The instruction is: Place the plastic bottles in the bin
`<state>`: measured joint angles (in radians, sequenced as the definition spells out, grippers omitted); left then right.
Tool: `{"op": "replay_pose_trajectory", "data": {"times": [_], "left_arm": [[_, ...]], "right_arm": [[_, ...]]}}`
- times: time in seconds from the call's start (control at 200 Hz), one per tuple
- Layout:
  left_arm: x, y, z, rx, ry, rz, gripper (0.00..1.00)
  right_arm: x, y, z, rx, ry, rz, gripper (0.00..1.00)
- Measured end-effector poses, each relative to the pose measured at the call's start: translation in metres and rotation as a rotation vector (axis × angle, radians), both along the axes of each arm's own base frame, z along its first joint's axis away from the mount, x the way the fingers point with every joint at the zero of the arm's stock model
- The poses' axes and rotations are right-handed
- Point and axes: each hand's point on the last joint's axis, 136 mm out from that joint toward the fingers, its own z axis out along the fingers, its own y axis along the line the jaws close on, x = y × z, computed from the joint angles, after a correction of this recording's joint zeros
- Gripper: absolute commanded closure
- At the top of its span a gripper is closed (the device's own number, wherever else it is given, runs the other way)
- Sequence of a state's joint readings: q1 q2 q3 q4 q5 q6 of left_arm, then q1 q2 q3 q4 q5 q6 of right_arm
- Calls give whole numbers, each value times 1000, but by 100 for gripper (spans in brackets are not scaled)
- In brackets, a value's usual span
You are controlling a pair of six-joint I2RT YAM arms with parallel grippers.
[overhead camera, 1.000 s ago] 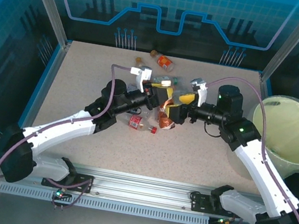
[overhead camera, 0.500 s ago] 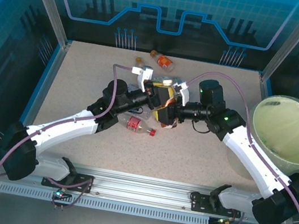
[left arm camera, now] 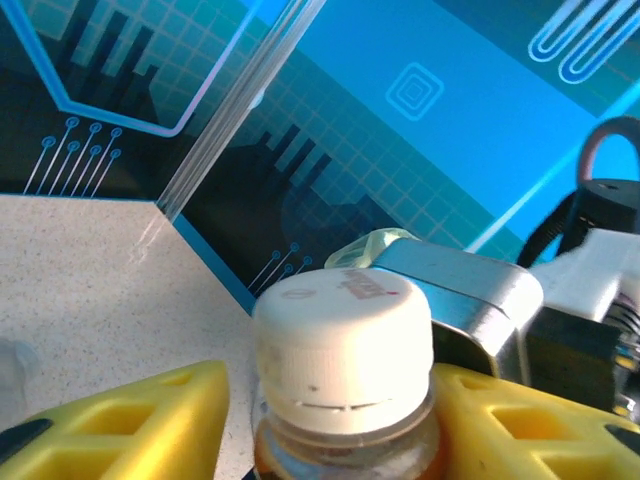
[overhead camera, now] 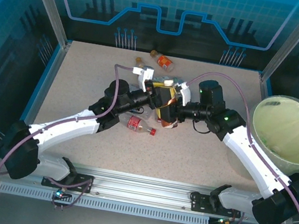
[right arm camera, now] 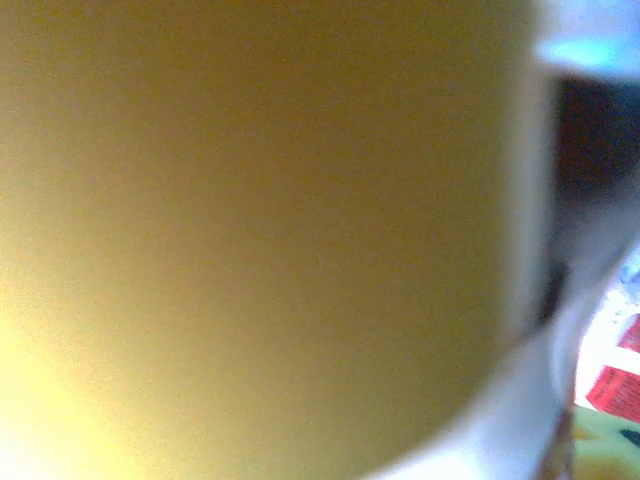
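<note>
Here, at tabletop (overhead camera: 86,78) centre: white-capped bottle (left arm camera: 345,330) of brown drink sits between left gripper (left arm camera: 330,372) jaws, slightly parted; red cap print unreadable. Right gripper (overhead camera: 172,105) grip untellable, wrist view blurred amber. Bin (overhead camera: 283,134) at right edge.

Bottle (left arm camera: 343,345): white cap, amber liquid; bin (overhead camera: 292,136) pale yellow-green; table (overhead camera: 80,77) speckled beige.
</note>
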<state>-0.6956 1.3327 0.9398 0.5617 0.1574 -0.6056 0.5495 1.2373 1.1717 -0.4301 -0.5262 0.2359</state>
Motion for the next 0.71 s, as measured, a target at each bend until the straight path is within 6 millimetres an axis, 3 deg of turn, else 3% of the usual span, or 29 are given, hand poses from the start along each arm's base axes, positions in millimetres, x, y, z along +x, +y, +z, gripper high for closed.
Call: {"op": "replay_pose_trajectory", "data": {"times": [0.085, 0.185, 0.345, 0.405, 0.54, 0.705], "left_arm": [[4, 1, -4, -2, 22, 8, 36], [9, 5, -7, -11, 48, 20, 25], [25, 22, -7, -52, 100, 65, 2], [28, 28, -6, -64, 113, 79, 1], [27, 40, 3, -76, 108, 111, 1], [25, 57, 3, -76, 118, 171, 1]], "right_arm": [[4, -3, -3, -19, -7, -23, 58], [10, -11, -8, -46, -6, -60, 62], [25, -37, -16, -104, 3, -160, 64], [28, -49, -16, -122, -1, -198, 64], [32, -80, 1, -146, -51, -293, 64], [35, -127, 45, -162, -164, -431, 64]]}}
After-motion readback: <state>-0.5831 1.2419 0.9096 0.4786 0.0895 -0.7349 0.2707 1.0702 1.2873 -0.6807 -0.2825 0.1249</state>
